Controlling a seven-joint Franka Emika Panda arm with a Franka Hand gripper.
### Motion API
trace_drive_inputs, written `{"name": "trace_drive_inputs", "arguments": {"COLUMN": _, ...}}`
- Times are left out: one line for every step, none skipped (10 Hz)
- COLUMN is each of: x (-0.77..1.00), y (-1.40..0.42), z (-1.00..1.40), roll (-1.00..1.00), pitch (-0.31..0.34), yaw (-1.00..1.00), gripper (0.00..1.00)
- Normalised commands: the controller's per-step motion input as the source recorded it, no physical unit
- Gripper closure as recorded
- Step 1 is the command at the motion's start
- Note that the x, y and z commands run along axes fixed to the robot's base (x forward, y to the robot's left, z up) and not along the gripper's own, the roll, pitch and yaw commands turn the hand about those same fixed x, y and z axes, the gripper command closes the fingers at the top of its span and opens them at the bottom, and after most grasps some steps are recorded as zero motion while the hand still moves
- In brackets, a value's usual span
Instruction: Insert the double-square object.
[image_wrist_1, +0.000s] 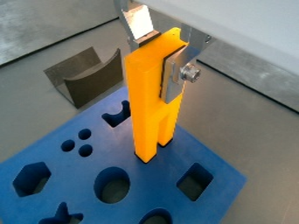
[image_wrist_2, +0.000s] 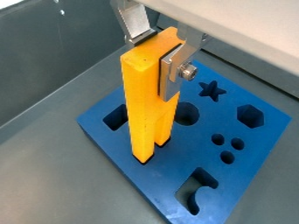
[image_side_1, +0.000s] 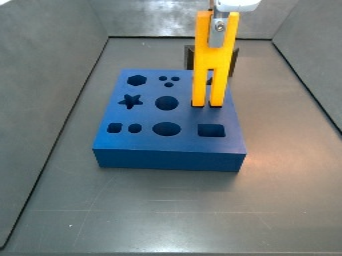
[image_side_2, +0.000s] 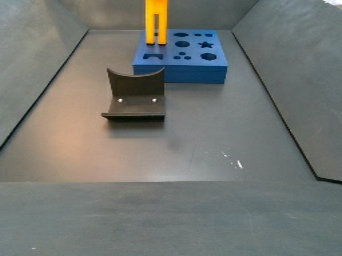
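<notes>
So from my end, the double-square object (image_side_1: 211, 66) is standing straight up, long axis vertical, with a gap between two legs in its lower part. The gripper (image_wrist_1: 162, 54) is clamped on its upper end; in both wrist views I can see a silver finger plate (image_wrist_2: 176, 64) pressed flat on the side of the bar.

The lower end is right down on the blue block (image_side_1: 171, 125), on the block's right half in that side view. Looks like the tip sits in a hole there, but I can't really tell how deep it goes, the bar hides the opening in every view.

The block has plenty of other cutouts around it: star (image_side_1: 130, 101), circles, a square (image_side_1: 211, 129) just nearer than the bar.

The dark grey curved piece (image_side_2: 134, 97) sits close to the block, on the floor. The grey walls (image_side_1: 301, 80) leave open floor all round the block.
</notes>
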Motion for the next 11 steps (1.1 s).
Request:
{"name": "trace_drive_inputs", "arguments": {"x": 0.02, "y": 0.0, "z": -0.24, "roll": 0.0, "pitch": -0.06, "yaw": 0.13, "gripper": 1.0}}
{"name": "trace_drive_inputs", "arguments": {"x": 0.09, "y": 0.0, "z": -0.3, "roll": 0.0, "pitch": -0.044, "yaw": 0.1, "gripper": 1.0}}
{"name": "trace_drive_inputs", "arguments": {"x": 0.07, "y": 0.0, "z": -0.34, "roll": 0.0, "pitch": -0.044, "yaw": 0.08, "gripper": 1.0}}
{"name": "trace_drive_inputs", "arguments": {"x": 0.0, "y": 0.0, "z": -0.44, "roll": 0.02, "pitch": -0.057, "yaw": 0.0, "gripper": 1.0}}
{"name": "trace_drive_inputs", "arguments": {"x": 0.0, "y": 0.0, "z": -0.58, "roll": 0.07, "pitch": -0.043, "yaw": 0.0, "gripper": 1.0}}
{"name": "trace_drive_inputs", "arguments": {"x": 0.0, "y": 0.0, "z": -0.67, "roll": 0.1, "pitch": -0.046, "yaw": 0.0, "gripper": 1.0}}
{"name": "trace_drive_inputs", "arguments": {"x": 0.0, "y": -0.01, "z": -0.73, "roll": 0.13, "pitch": -0.054, "yaw": 0.0, "gripper": 1.0}}
{"name": "trace_drive_inputs", "arguments": {"x": 0.0, "y": -0.02, "z": -0.71, "roll": 0.18, "pitch": -0.036, "yaw": 0.0, "gripper": 1.0}}
{"name": "trace_drive_inputs", "arguments": {"x": 0.0, "y": -0.05, "z": -0.6, "roll": 0.18, "pitch": -0.024, "yaw": 0.0, "gripper": 1.0}}
{"name": "trace_drive_inputs", "arguments": {"x": 0.0, "y": 0.0, "z": -0.36, "roll": 0.12, "pitch": -0.039, "yaw": 0.0, "gripper": 1.0}}
{"name": "trace_drive_inputs", "arguments": {"x": 0.0, "y": 0.0, "z": 0.0, "roll": 0.0, "pitch": 0.0, "yaw": 0.0, "gripper": 1.0}}
